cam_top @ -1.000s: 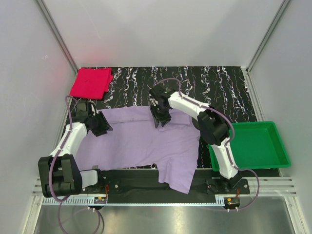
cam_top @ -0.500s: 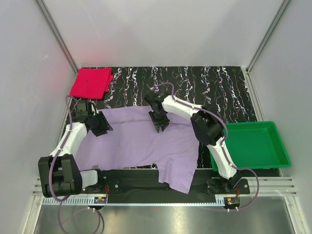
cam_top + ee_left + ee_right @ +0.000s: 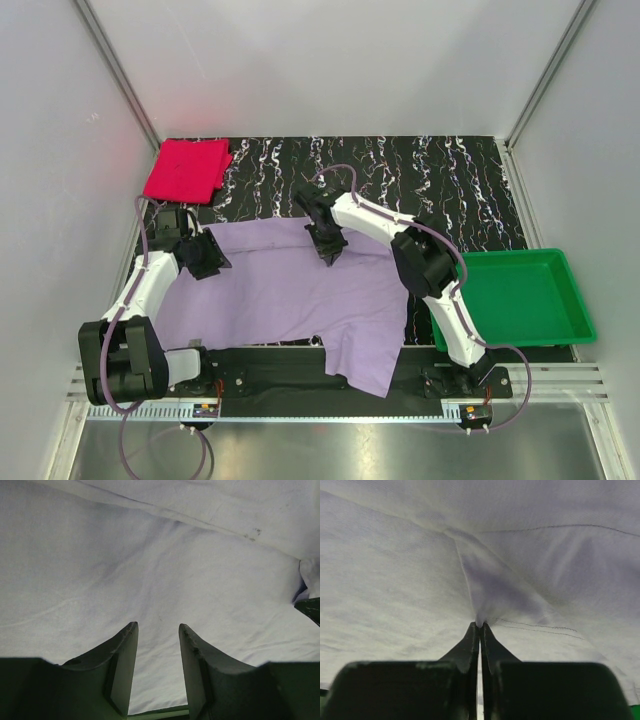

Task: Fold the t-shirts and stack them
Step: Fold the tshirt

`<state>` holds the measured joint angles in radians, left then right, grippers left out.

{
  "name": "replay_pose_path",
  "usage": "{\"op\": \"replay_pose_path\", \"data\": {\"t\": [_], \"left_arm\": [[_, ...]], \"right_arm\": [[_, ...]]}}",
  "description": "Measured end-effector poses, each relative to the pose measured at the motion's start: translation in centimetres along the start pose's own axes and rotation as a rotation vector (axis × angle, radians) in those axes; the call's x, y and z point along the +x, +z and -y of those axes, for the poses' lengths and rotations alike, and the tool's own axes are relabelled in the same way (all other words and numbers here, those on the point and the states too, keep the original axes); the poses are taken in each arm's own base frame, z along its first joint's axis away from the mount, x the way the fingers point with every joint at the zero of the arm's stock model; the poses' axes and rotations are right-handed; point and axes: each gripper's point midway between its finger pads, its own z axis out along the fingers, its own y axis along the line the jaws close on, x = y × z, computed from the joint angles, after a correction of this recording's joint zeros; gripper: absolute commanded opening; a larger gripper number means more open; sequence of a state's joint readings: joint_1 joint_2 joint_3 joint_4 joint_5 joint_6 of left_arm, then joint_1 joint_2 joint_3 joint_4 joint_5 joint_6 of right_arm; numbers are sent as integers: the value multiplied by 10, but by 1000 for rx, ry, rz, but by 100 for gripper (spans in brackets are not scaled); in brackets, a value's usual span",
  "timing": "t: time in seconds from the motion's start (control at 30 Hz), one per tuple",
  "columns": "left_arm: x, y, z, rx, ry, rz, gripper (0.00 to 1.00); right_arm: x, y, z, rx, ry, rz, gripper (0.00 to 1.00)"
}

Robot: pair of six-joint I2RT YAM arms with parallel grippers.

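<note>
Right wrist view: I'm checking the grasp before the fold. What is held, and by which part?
The right end effector pinches the purple shirt, a small pucker of cloth near its far edge.

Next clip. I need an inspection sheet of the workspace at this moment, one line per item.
Surface: black marbled table, largely covered by cloth.
Job's things: lavender t-shirt spread out, one part hanging over the near edge; pink-red t-shirt folded at the far-left corner.
Clutter: green tray at right, nothing in it.
Grippers: left gripper open over the lavender cloth; right gripper shut, pinching a lavender fold.
Cables: purple cables loop along both arms.
Surroundings: white walls.
</note>
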<state>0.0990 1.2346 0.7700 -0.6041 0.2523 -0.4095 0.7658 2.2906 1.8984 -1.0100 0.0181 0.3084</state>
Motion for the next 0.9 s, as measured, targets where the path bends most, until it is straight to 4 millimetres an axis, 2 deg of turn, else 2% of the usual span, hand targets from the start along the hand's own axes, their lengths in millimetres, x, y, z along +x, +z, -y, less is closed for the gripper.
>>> {"op": "replay_pose_path", "data": {"t": [0.23, 0.6, 0.73, 0.77, 0.8, 0.83, 0.9], "left_arm": [[0, 0, 0, -1, 2, -2, 44], [1, 1, -1, -2, 0, -5, 44], [1, 1, -1, -3, 0, -5, 44], [1, 1, -1, -2, 0, -5, 44], [1, 1, -1, -3, 0, -5, 44], [1, 1, -1, -3, 0, -5, 44], [1, 1, -1, -3, -1, -6, 44]], "right_arm": [[-6, -17, -4, -15, -19, 1, 0], [26, -30, -21, -145, -54, -135, 1], [34, -34, -30, -205, -51, -167, 4], [36, -35, -31, -215, -48, -171, 6], [36, -37, -34, -233, -43, -173, 21], [36, -38, -36, -240, -39, -174, 31], [37, -42, -40, -262, -30, -176, 39]]}}
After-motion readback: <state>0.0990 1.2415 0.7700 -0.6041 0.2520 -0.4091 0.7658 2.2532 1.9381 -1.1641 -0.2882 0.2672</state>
